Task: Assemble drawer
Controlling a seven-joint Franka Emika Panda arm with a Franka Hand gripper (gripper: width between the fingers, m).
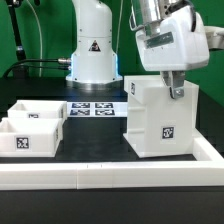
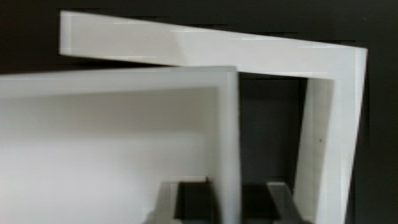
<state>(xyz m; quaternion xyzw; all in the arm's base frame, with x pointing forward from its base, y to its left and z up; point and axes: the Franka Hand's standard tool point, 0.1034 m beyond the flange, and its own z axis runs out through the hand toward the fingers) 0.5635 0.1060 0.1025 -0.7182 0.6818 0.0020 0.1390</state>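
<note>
The white drawer housing (image 1: 160, 125) stands upright on the black table at the exterior view's right, with a square tag on its front. My gripper (image 1: 175, 90) comes down on its top edge. In the wrist view the two dark fingers (image 2: 187, 203) straddle one thin wall of the housing (image 2: 125, 130), close against both faces, and my gripper (image 2: 228, 205) is starting to open. Two shallow white trays lie side by side at the exterior view's left: the rear tray (image 1: 42, 113) and the front tray (image 1: 25, 140), each with a tag.
The marker board (image 1: 95, 108) lies flat between the trays and the housing. The long white border rail (image 1: 110, 178) runs along the table's front edge. The arm's white base (image 1: 92, 55) stands behind the marker board.
</note>
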